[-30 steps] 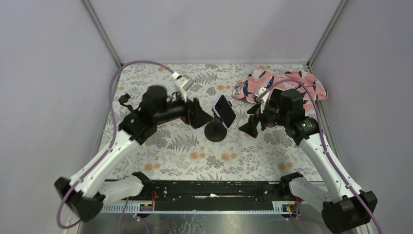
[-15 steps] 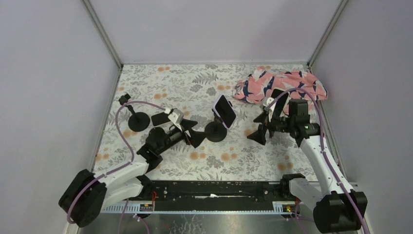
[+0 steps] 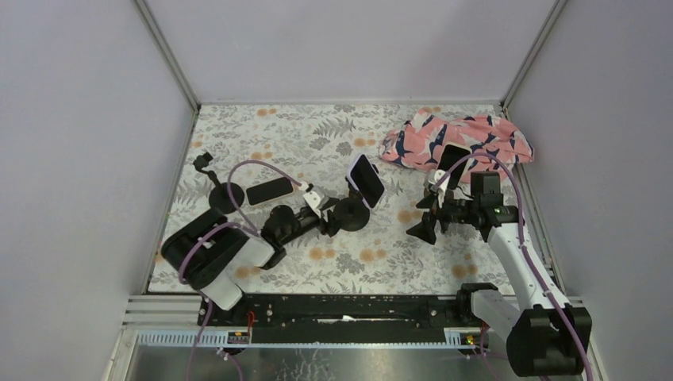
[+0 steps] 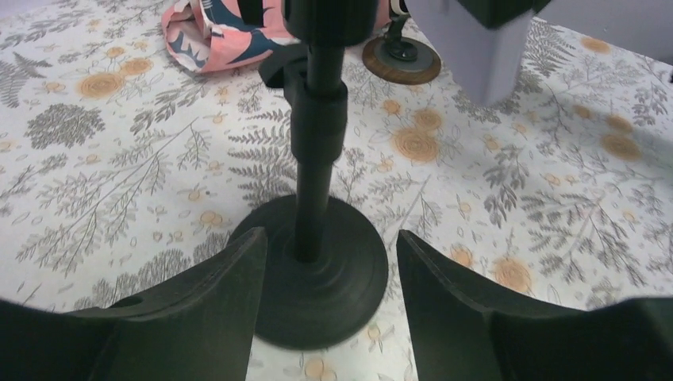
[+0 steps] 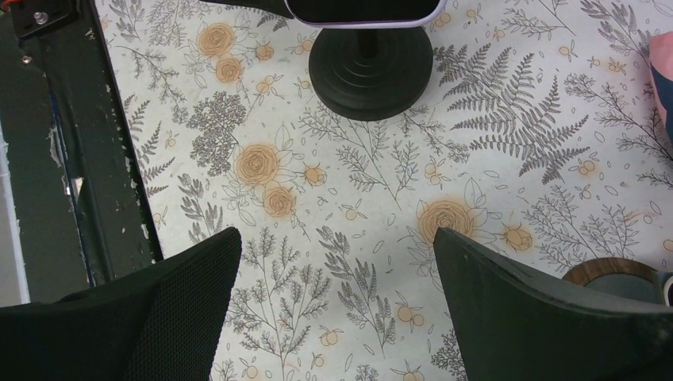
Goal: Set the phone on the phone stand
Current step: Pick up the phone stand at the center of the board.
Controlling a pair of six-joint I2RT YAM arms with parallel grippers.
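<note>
Two left gripper [image 4: 327, 242] jaws are spread astride the post of the black round-based phone stand [image 4: 317, 143]; the lilac-cased phone [image 3: 365, 180] is perched tilted atop it; the right gripper [image 5: 335, 238], wide open, is seen farther off.

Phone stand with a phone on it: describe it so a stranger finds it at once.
On the floral table cover, look to the middle. The black round-based stand there carries a lilac-edged phone tilted on its top. The other black stand, at far left, is bare, with a flat phone lying beside it.
</note>
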